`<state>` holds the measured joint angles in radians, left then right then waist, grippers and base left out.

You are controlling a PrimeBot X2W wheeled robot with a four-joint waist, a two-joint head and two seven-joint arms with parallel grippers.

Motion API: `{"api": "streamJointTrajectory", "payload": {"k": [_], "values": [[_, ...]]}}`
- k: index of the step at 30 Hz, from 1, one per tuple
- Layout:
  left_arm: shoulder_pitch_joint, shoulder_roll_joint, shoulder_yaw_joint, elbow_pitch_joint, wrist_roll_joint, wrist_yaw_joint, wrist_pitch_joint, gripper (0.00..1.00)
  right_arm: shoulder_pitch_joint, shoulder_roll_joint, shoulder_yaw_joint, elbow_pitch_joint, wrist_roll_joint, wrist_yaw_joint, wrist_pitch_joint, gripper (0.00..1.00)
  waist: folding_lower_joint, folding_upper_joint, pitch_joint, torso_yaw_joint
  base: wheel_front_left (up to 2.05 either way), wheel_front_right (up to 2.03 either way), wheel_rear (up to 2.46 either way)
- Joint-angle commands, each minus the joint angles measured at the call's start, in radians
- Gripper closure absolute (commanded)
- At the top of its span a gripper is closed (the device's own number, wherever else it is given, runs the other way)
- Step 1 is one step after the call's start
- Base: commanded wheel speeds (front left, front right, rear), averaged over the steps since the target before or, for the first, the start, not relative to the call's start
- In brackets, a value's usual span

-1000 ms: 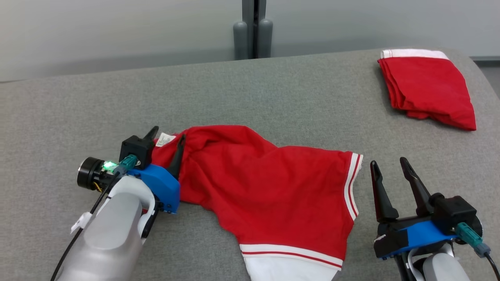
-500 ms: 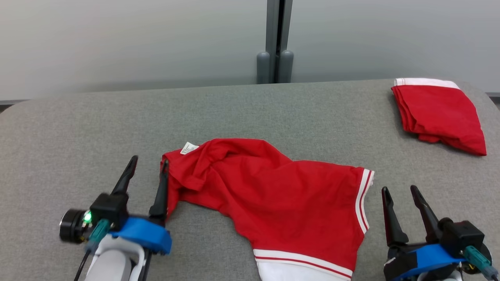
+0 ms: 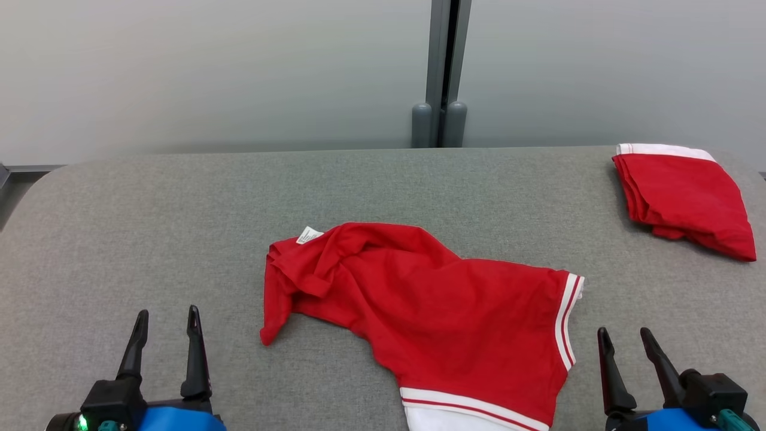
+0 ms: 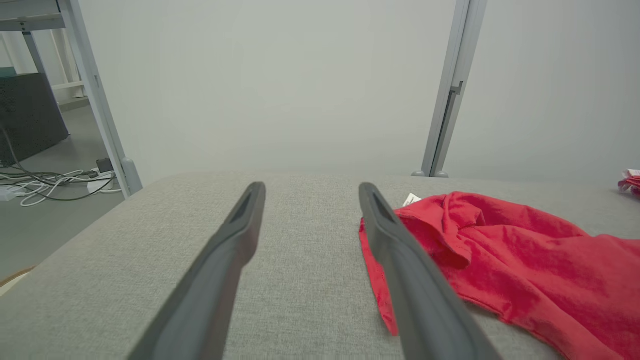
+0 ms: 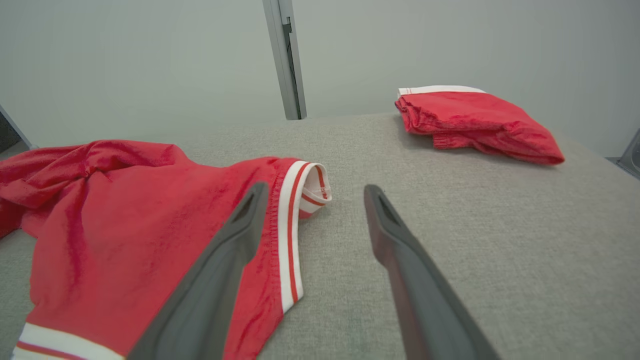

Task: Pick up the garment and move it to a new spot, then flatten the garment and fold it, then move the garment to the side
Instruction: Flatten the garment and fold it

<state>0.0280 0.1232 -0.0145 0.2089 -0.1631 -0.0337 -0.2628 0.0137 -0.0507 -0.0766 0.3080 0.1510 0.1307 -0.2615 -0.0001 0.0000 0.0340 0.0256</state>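
The garment is a red piece with white-and-red striped hems, lying crumpled in the middle of the grey padded table, with a white label at its far left corner. My left gripper stands open at the near left, apart from the cloth. The left wrist view has the garment to the right of the open left gripper. My right gripper is open at the near right, just beyond the striped hem. Its own view shows the right gripper beside the hem of the garment.
A second red garment, folded, lies at the table's far right corner, also in the right wrist view. A grey post stands against the pale wall behind. Cables lie on the floor past the table's left edge.
My left gripper has let go of the garment's left corner and drawn back to the near edge. The head camera has shifted, so the whole scene sits lower and farther off.
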Motion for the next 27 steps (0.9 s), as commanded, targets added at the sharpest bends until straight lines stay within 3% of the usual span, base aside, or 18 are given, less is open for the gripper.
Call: {"api": "streamJointTrajectory", "payload": {"k": [1,8,16,27], "values": [[0.01,-0.002,0.009,-0.008,0.01,-0.006,-0.002,0.0,0.012,-0.001,-0.003,0.007,-0.004,0.0,-0.005,0.0,0.0001,0.0,-0.001,0.001,0.0,0.0,0.0],[0.019,-0.03,0.053,-0.009,0.048,-0.034,-0.002,0.0,-0.039,-0.002,0.024,0.053,-0.022,0.0,0.005,0.0,0.0001,0.0,-0.004,0.004,0.0,0.0,0.0],[-0.013,-0.051,0.071,-0.013,0.07,-0.052,-0.002,0.0,-0.234,-0.059,0.09,0.113,-0.045,0.0,0.086,0.0,0.0001,0.0,0.013,0.012,0.0,0.0,0.0],[-0.043,-0.066,0.08,-0.005,0.08,-0.07,-0.002,0.0,-0.424,-0.092,0.115,0.42,-0.07,0.0,0.199,0.0,0.0001,0.0,0.057,0.05,0.0,0.0,0.0]]}}
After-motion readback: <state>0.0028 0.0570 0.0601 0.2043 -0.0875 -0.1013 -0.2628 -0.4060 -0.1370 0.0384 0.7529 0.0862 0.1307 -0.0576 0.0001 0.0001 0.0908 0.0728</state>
